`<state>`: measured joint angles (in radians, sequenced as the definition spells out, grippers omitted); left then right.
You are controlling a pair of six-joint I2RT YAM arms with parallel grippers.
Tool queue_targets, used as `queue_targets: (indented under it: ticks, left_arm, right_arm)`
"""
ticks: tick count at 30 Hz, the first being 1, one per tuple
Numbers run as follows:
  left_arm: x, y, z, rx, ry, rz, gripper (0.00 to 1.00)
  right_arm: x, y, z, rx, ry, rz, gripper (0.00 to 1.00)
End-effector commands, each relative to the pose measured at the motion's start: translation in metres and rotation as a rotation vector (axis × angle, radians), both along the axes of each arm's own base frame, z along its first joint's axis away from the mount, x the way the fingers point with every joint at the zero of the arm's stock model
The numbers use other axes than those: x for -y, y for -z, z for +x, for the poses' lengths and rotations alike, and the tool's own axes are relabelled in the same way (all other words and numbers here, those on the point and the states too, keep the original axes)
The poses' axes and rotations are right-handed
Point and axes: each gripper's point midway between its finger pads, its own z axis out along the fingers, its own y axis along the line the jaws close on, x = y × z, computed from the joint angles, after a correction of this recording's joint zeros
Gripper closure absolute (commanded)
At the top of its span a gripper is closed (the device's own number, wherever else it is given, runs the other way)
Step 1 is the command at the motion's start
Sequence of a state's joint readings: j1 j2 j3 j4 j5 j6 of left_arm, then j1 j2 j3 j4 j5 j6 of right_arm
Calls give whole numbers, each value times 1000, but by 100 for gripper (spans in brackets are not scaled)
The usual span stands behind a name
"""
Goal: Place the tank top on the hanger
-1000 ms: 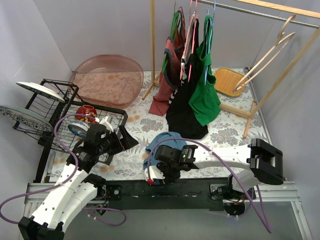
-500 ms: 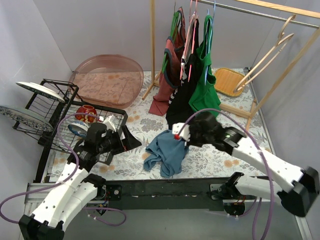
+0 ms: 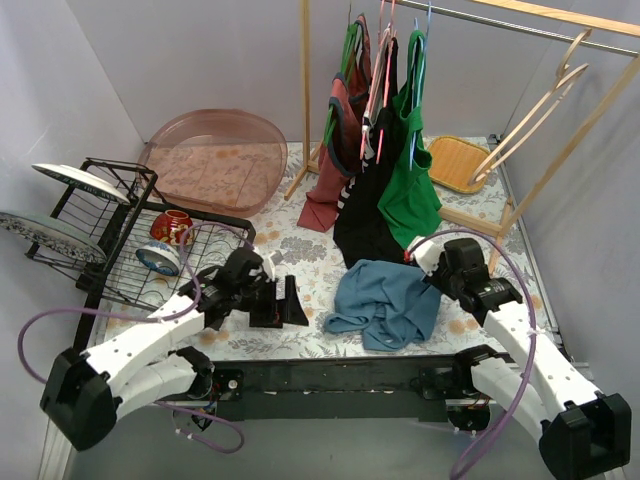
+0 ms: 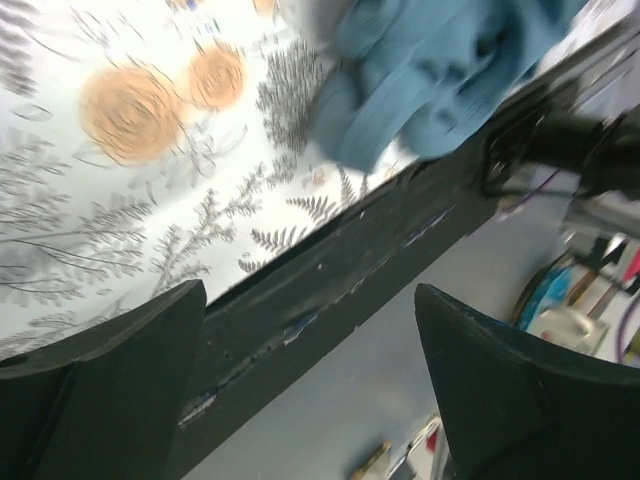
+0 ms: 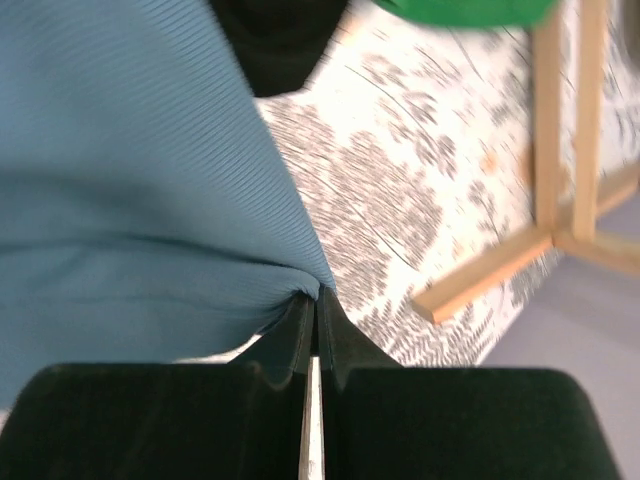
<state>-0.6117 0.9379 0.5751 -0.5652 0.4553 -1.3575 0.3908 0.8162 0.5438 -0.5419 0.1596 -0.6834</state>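
Note:
The teal-blue tank top [image 3: 385, 300] lies crumpled on the flowered tablecloth at front centre-right. My right gripper [image 3: 426, 259] is shut on its right edge; in the right wrist view the jaws [image 5: 316, 300] pinch a fold of the fabric [image 5: 130, 180]. My left gripper [image 3: 291, 300] is open and empty, low over the table's front edge just left of the top. The left wrist view shows its spread fingers [image 4: 100, 390] and the top [image 4: 440, 70] ahead. The pale wooden hanger [image 3: 540, 100] hangs on the rail at the far right.
Green [image 3: 410, 190], black [image 3: 372, 230] and red tops hang on thin hangers from the wooden rack, whose foot [image 3: 475, 220] lies behind my right gripper. A wire dish rack [image 3: 150, 250] with plates stands left. A pink tub [image 3: 220, 160] and a wooden tray [image 3: 455, 160] are at the back.
My right gripper has pulled the tank top rightward across the table and stays shut on it. My left arm has swung right toward the middle, gripper open.

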Motion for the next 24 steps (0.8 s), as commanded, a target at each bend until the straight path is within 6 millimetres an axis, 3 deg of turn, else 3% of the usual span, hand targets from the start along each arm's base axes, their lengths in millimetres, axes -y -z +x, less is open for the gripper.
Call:
queue_targets:
  ticks: [1,3,5,6,7,9,11,14,15,18,21,24]
  left_arm:
    - [14,3,14,71,-1,114,17]
    - [20,8,15,77,18,151,18]
    - [32,3,17,99,48,144,19]
    - [37,3,16,98,64,144,20]
    - [44,6,16,96,78,145,20]
    - [60,5,7,100,134,131,20]
    - [76,7,2,92,174,120,20]
    - [98,13,-20,92,260,117,20]
    - [104,12,-20,101,264,117,20]
    - [113,24,-20,123,266,183,23]
    - [114,37,-13,136,244,259,32]
    - [110,51,-11,136,241,342,38]
  right_arm:
    - [25,-29,29,111,144,22,90]
    - [11,-34,23,71,69,70,81]
    - [-1,-40,15,49,-9,110,61]
    - [-22,-39,2,-5,-113,187,59]
    - [-28,-47,-3,0,-181,195,46]
    - [-49,-49,-24,-67,-302,279,34]
    - [-60,-57,-33,-74,-406,300,26]
    - [-85,-64,-61,-107,-632,380,25]
    - [-100,-71,-76,-111,-740,463,25]
    - [-124,-74,-112,-153,-952,587,23]
    - [-141,-57,-142,-276,-1079,597,25]
    - [-147,-27,-157,-358,-1131,494,28]
